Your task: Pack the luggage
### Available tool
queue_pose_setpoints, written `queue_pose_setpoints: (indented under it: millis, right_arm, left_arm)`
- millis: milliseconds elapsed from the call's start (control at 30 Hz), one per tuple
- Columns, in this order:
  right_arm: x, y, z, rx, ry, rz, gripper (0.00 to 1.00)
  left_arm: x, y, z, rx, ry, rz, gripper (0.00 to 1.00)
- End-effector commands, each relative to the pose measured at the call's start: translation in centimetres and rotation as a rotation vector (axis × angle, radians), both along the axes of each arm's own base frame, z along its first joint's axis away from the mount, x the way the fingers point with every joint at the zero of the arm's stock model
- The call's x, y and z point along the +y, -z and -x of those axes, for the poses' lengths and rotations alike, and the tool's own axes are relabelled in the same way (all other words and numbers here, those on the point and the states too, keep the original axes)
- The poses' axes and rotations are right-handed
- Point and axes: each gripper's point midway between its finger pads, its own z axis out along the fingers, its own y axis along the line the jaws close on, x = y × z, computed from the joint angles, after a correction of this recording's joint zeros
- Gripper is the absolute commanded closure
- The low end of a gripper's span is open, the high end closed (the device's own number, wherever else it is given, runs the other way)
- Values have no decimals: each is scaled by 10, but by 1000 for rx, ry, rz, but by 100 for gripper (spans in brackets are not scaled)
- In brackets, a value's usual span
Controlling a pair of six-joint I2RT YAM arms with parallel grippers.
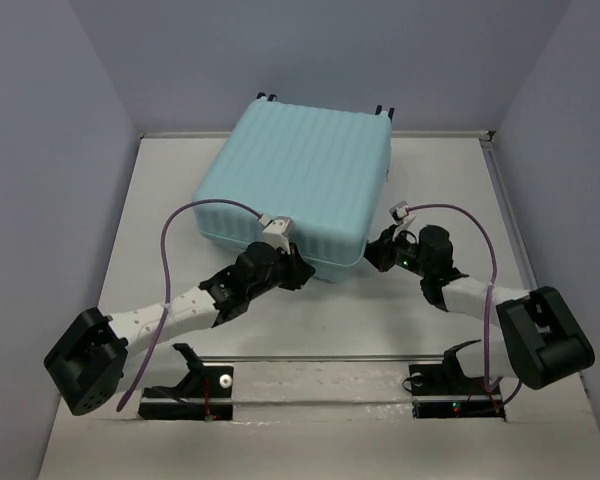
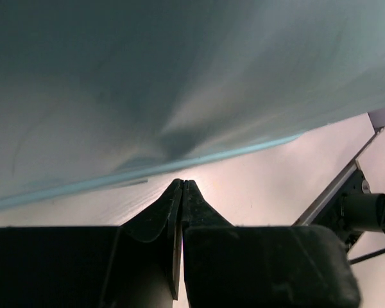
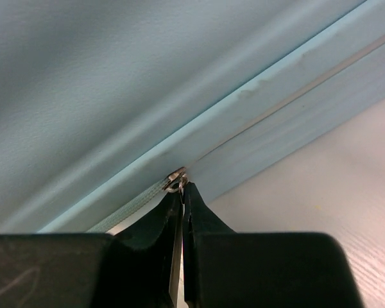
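Aqua hard-shell luggage (image 1: 300,180) lies flat on the table (image 1: 170,220), lid down on its base, wheels (image 1: 268,97) on its far side, away from the arms. As far as I can judge you're past loading: the shell's shut and nothing loose shows around the luggage. Contents not visible.

Right gripper (image 3: 181,187) sits at the luggage's near right corner, fingers clenched on the small metal zipper pull (image 3: 175,178) at the seam. Looks like a real pinch, with the tab right at the tips. Zipper tape runs off both sides of the pull along the seam. Can't tell from the wrist view which stretch is zipped and which is open.

Left gripper (image 2: 181,186) is at the luggage's near edge, about mid-span, tips tucked just under the shell's overhang. Fingers are pressed together with nothing between them. Whether they touch the shell, can't tell. My read: bracing or idle.

Left to do, in my judgement: run the zipper round the seam. You'll want the pull dragged along the seam line, not away from the luggage, or the tab may slip out. Watch for the luggage sliding on the table when you tug; the left arm could steady it.
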Motion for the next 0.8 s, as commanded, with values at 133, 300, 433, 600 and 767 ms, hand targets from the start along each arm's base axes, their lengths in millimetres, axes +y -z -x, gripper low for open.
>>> queue_pose_setpoints:
  millis: [133,300,433,600,767]
  right_arm:
    - [1,-34,28,-4,122,-1,93]
    - [7,-4,74,219,103,61,93]
    - [32,14,120,315,-4,131,93]
    - [58,6,152,305,-79,148,93]
    - [96,-35,173,229,-192,54,93]
  left_arm:
    - [-17,-72,-53,-198,-144,92,83]
    - [-9,-87,-78,-231,-241,88,82]
    - [-8,-101,-91,-257,-279,98,82]
    - [-11,-116,-93,-278,-273,133,81]
    - [-23,-111,-96,-258,-243,131,80]
